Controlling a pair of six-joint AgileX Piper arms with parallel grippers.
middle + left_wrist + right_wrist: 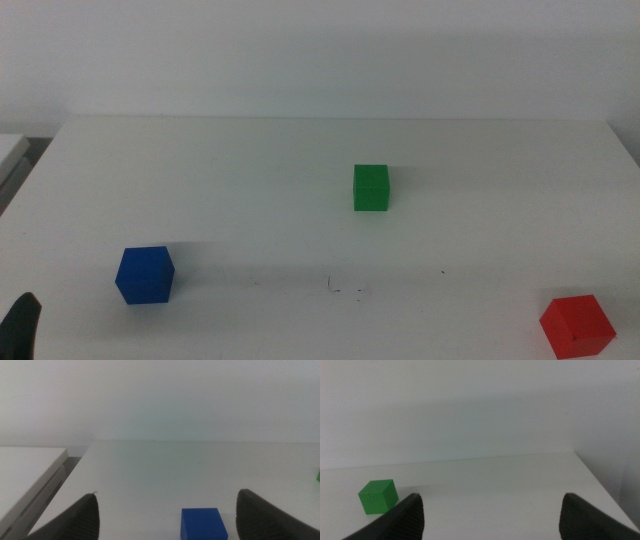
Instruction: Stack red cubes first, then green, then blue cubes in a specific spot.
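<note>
The red cube point(577, 325) sits near the table's front right corner. Toward the middle back stands the green cube point(371, 188), which the right wrist view also shows as the green cube point(378, 496), well ahead of my right gripper point(491, 496). That gripper is open and empty and is out of the middle view. At the front left is the blue cube point(145, 275). My left gripper point(20, 325) waits at the bottom left corner, open, with the blue cube point(203, 523) on the table ahead between its jaws, untouched. Faint scribble marks of the specific spot point(345, 288) lie at front centre.
The white table point(250, 160) ends at a pale wall behind. A lower white surface point(25, 462) adjoins the table's left edge. A sliver of green point(318, 476) shows at the edge of the left wrist view.
</note>
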